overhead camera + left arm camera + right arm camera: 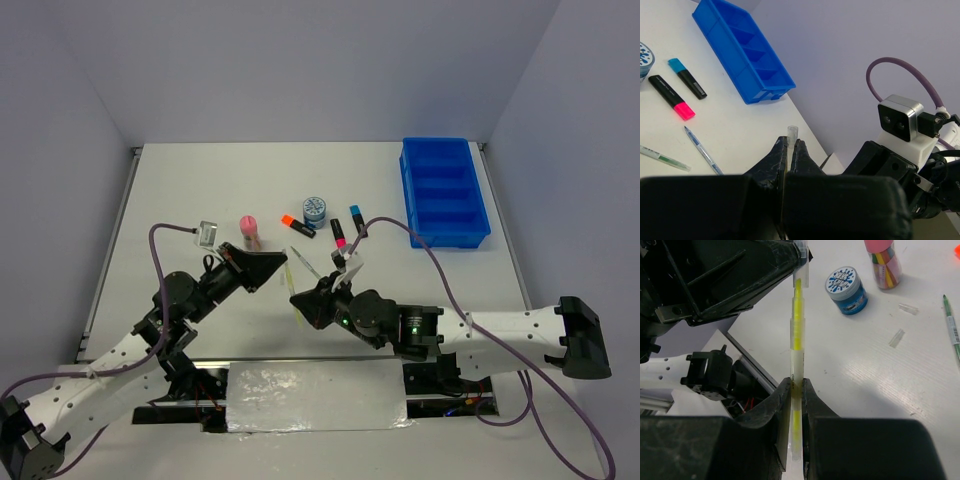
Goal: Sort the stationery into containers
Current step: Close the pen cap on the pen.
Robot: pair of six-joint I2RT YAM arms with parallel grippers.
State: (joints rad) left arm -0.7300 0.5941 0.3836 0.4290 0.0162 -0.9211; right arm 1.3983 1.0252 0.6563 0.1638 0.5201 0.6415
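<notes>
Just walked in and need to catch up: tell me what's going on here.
Both arms hold one clear plastic pen with a yellow core: the right gripper is shut on its barrel, the left gripper on its far end. The bright blue plastic compartment tray shows nothing inside; the pink cylindrical bottle and round blue-white tub sit unsorted outside it.

The left pincer [789, 150] pinches a clear pen [792, 131]. The tray [757, 82] sits at the counter [740, 130] corner, with the pink highlighter [671, 97] and blue highlighter [687, 77] near it.
</notes>
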